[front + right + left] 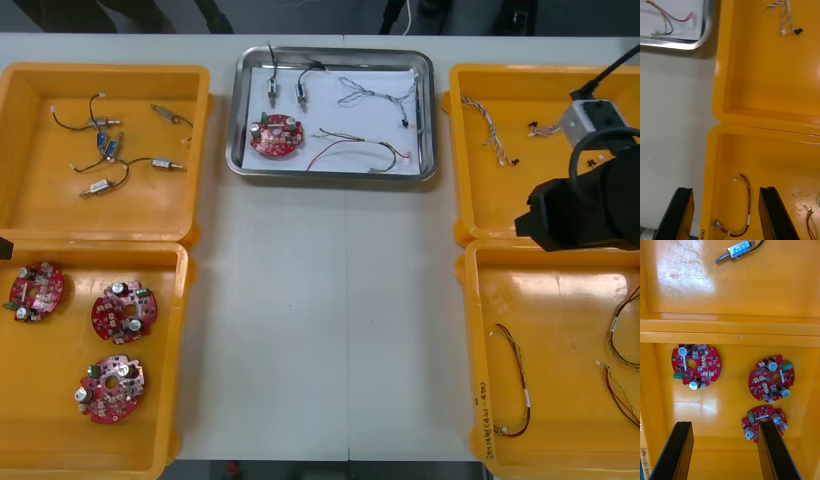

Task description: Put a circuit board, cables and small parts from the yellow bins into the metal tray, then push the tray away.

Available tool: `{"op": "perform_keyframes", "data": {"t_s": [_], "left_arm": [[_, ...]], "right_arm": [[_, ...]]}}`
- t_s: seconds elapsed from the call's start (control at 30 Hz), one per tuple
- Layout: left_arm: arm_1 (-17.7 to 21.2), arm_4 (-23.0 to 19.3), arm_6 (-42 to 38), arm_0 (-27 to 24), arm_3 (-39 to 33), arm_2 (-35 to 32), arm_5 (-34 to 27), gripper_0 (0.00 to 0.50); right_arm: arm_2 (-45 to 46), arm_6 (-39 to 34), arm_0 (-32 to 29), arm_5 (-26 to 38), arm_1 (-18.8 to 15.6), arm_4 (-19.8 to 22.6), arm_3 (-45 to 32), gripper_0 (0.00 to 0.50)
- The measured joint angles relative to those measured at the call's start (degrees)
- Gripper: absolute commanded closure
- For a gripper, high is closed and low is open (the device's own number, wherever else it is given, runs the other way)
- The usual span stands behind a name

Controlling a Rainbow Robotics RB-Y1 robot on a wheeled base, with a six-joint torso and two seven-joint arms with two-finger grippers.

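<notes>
metal tray (335, 53) sits at the far middle of the light table (330, 320), holding a circuit board (276, 136), small metal parts (272, 90) and cables (352, 96). yellow bins (105, 70) flank it. left gripper (725, 425) hangs released over three spare boards (696, 366); right gripper (725, 189), released, above a red and yellow cable (749, 204).

Black right arm (585, 215), grey box (585, 120), black-fingered end effector (725, 189).

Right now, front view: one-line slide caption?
Shiny metal tray holds round red circuit board, cables, small metal parts; right arm over yellow bins.
</notes>
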State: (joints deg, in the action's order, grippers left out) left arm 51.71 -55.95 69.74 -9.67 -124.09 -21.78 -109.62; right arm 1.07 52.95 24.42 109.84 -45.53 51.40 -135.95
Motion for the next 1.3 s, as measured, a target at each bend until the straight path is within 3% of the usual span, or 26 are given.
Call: {"op": "perform_keyframes", "data": {"t_s": [0.37, 0.47, 0.63, 0.87, 1.03, 1.3], "left_arm": [[0.0, 0.0, 0.0, 0.0, 0.0, 0.0, 0.0, 0.000], [0.0, 0.0, 0.0, 0.0, 0.0, 0.0, 0.0, 0.000], [0.0, 0.0, 0.0, 0.0, 0.0, 0.0, 0.0, 0.000], [0.0, 0.0, 0.0, 0.0, 0.0, 0.0, 0.0, 0.000], [0.0, 0.0, 0.0, 0.0, 0.0, 0.0, 0.0, 0.000], [0.0, 0.0, 0.0, 0.0, 0.0, 0.0, 0.0, 0.000]], "right_arm": [[9.4, 4.0, -7.7, 0.0, -0.6, -4.8, 2.6, 0.000], [11.7, 8.3, -10.3, 0.0, -0.6, -5.0, 4.5, 0.000], [14.3, 8.5, -13.5, 0.0, -0.6, -5.0, 6.6, 0.000], [16.5, 8.7, -14.1, 0.0, -0.6, -3.1, 9.9, 0.000], [17.5, 16.2, -14.1, 0.0, -0.6, -3.1, 10.1, 0.000], [17.5, 16.5, -14.1, 0.0, -0.8, -2.8, 10.1, 0.000]]}}
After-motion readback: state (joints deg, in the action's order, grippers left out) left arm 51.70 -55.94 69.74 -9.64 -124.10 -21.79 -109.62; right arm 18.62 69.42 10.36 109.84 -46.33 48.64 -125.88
